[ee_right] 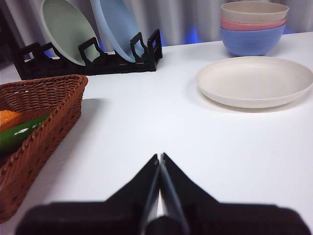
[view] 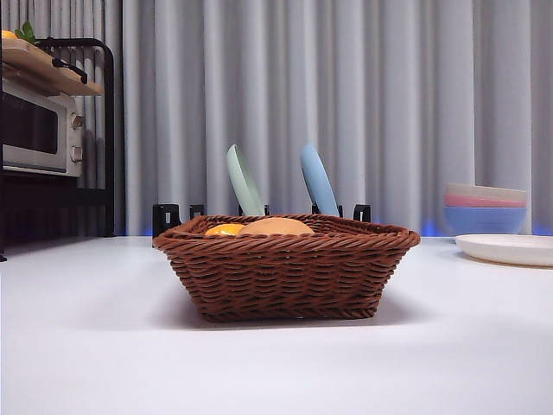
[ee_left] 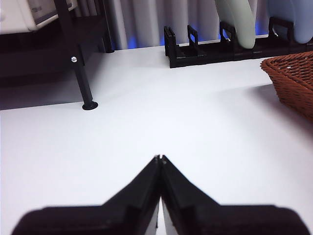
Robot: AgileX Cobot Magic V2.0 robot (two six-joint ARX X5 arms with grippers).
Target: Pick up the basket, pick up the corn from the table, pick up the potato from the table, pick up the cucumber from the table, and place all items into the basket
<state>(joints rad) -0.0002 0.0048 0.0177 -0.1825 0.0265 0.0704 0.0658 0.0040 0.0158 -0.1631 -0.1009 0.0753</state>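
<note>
On the white table the dark brown woven basket sat upright near the middle of the front view, its braided rim level and its flared sides resting flat on the surface. Above that rim rose the rounded tan top of the potato, and just beside it, touching or nearly so, a glossy orange-yellow bit of the corn. From the right wrist view a corner of the basket showed the green cucumber lying inside against the wicker wall, with an orange patch of the corn next to it. Behind the basket stood a black dish rack holding a pale green plate and a light blue plate on edge. Off to one side sat a stack of bowls, beige over pink over blue, with a flat cream plate in front of it. A toaster oven sat on a black shelf at the far side. Neither arm appeared in the front view. The left gripper hung low over bare table, apart from the basket, its two black jaws pressed together at the tips. The right gripper was likewise over bare table beside the basket, jaws closed on nothing.
</note>
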